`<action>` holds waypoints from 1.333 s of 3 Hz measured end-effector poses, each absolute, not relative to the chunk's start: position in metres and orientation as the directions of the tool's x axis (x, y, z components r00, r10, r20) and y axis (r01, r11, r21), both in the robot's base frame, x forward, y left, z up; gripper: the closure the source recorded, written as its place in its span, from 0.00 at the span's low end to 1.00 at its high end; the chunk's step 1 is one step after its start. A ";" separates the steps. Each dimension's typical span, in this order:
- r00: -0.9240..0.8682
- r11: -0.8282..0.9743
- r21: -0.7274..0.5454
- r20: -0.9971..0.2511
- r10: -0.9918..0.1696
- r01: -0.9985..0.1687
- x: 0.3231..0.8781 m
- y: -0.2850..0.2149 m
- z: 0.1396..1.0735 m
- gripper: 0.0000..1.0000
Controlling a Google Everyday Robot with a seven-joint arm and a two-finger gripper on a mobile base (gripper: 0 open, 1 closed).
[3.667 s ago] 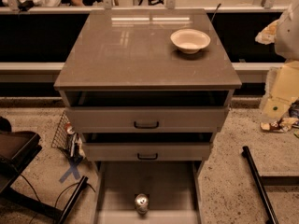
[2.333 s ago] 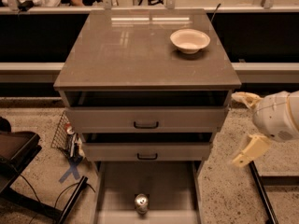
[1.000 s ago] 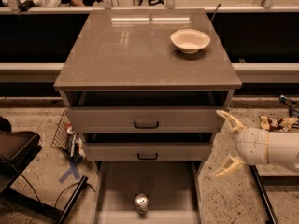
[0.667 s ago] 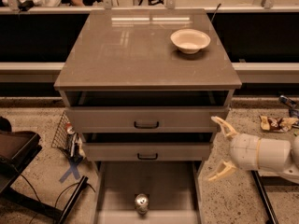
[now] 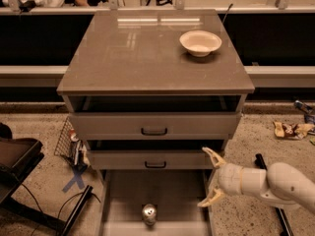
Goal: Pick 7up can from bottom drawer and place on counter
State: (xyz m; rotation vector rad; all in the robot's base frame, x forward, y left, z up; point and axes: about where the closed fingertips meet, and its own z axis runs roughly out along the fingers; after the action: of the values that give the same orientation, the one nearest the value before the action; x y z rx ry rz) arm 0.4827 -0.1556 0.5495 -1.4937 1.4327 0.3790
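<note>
gripper point(image 5: 203, 178) splayed — beside drawer point(image 5: 147, 187), 7up can point(image 5: 149, 213) inside

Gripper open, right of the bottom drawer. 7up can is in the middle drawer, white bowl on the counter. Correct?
Not quite. The camera view shows the 7up can standing in the bottom drawer, near its front, not in the middle drawer. The rest holds: the gripper is open to the right of the bottom drawer, and the white bowl sits on the counter.

Warm, dim overhead light left pale glare on the worktop point(image 5: 147, 58) well above the gripper point(image 5: 209, 178), which hung spread beside the bottom drawer point(image 5: 162, 191). The upper drawer recesses point(image 5: 152, 103) were dark.
</note>
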 end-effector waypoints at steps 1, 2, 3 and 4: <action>0.311 0.114 -0.426 -0.794 -0.522 -0.897 0.485 -0.150 0.446 0.00; 0.304 0.080 -0.392 -0.813 -0.498 -0.917 0.474 -0.151 0.385 0.00; 0.304 0.080 -0.392 -0.812 -0.498 -0.917 0.474 -0.151 0.386 0.00; 0.247 0.076 -0.319 -0.844 -0.475 -0.945 0.479 -0.129 0.370 0.00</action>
State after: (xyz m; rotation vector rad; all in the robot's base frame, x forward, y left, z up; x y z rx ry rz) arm 0.4795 -0.1289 0.3703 -1.5491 1.3731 0.6077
